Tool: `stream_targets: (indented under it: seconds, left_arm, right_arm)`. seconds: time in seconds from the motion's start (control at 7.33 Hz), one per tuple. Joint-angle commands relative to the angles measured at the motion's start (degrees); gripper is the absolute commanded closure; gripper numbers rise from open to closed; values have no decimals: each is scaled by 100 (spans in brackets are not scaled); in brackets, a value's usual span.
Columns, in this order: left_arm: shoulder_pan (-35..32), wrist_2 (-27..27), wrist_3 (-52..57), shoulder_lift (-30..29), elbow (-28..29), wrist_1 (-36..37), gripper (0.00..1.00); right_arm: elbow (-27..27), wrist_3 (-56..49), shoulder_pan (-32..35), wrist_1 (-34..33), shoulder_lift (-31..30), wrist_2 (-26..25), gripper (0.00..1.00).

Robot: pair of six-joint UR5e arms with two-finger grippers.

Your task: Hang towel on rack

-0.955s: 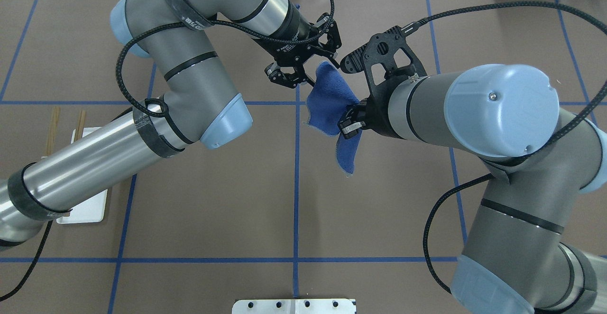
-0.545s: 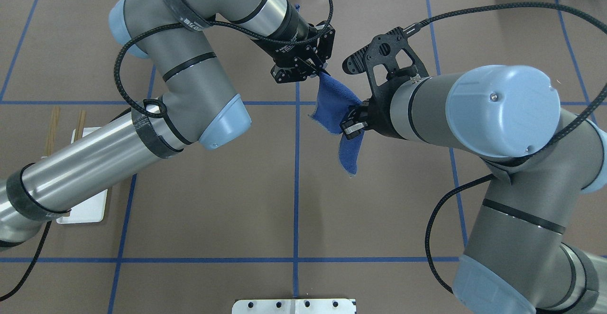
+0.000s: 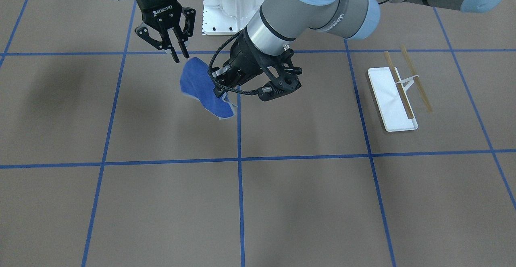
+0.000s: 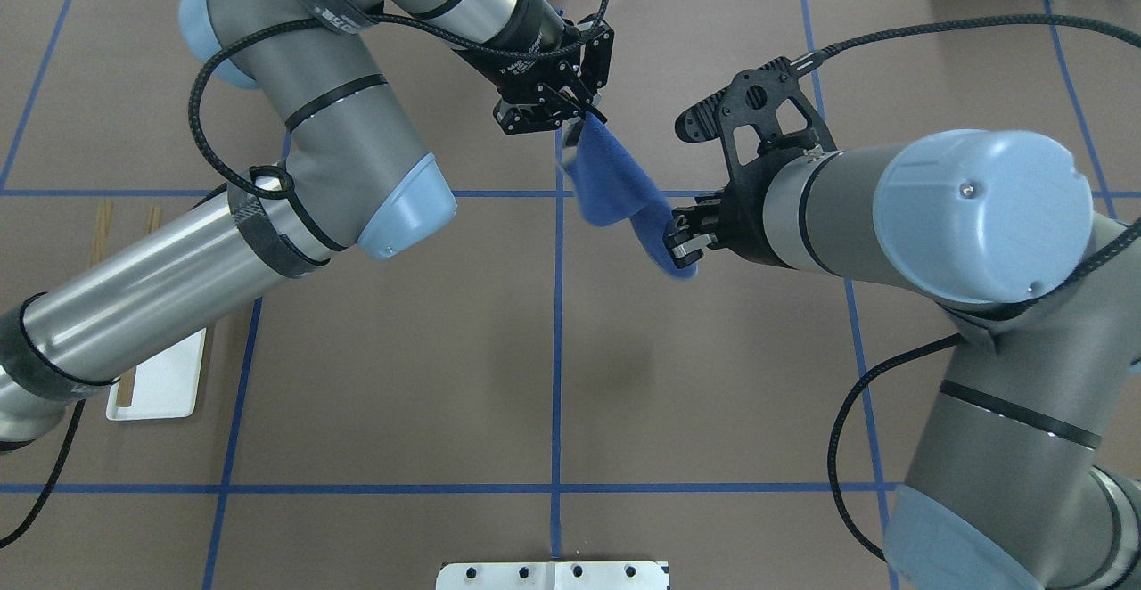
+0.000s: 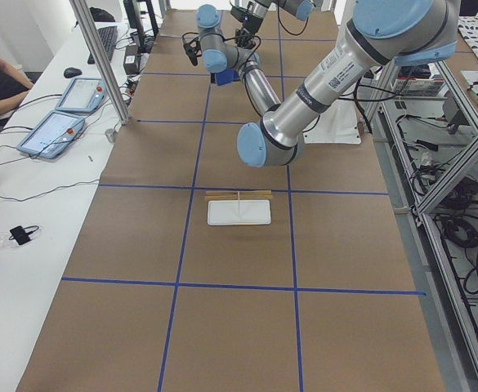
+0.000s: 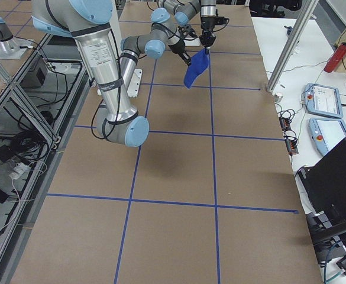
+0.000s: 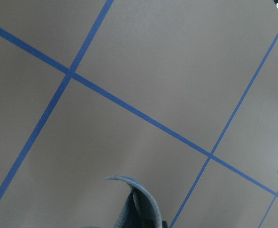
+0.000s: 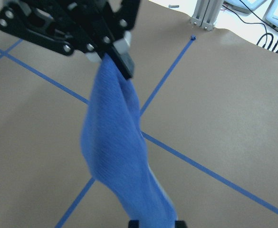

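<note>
The blue towel (image 4: 617,184) hangs in the air from my left gripper, above the middle of the table. My left gripper (image 4: 579,118) is shut on its far corner. My right gripper (image 4: 682,247) is opening at its near end. The front view shows the towel (image 3: 201,87) hanging from the left gripper (image 3: 222,91). The right wrist view shows the towel (image 8: 119,156) running up to the left gripper (image 8: 122,59). The rack (image 3: 393,97), a white tray with two wooden rods, stands at the table's left side. It is partly under my left arm in the overhead view (image 4: 165,385).
Blue tape lines (image 4: 557,349) divide the brown table into squares. A white mount plate (image 3: 236,1) sits at the robot's base. A metal plate (image 4: 553,575) is at the near edge. Tablets (image 5: 59,131) and an operator are on a side bench.
The left gripper, open a second ago, has shut on the towel's far corner. The two grippers then moved apart and pulled the towel out longer between them.
</note>
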Motion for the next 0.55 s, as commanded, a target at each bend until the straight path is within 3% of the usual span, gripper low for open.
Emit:
stream_targets:
  seconds: [0.0, 0.14, 0.41]
  left_arm:
    - [-309, -254, 44, 727, -671, 15, 100]
    - [-651, -753, 44, 1062, -919, 24, 100]
    - [-1240, -1292, 218, 1651, -1350, 24, 100]
  right_arm:
    - [606, 62, 326, -1911, -310, 251, 0]
    - [731, -382, 686, -2562, -292, 357, 0]
    - [444, -509, 1607, -2622, -336, 1310, 0]
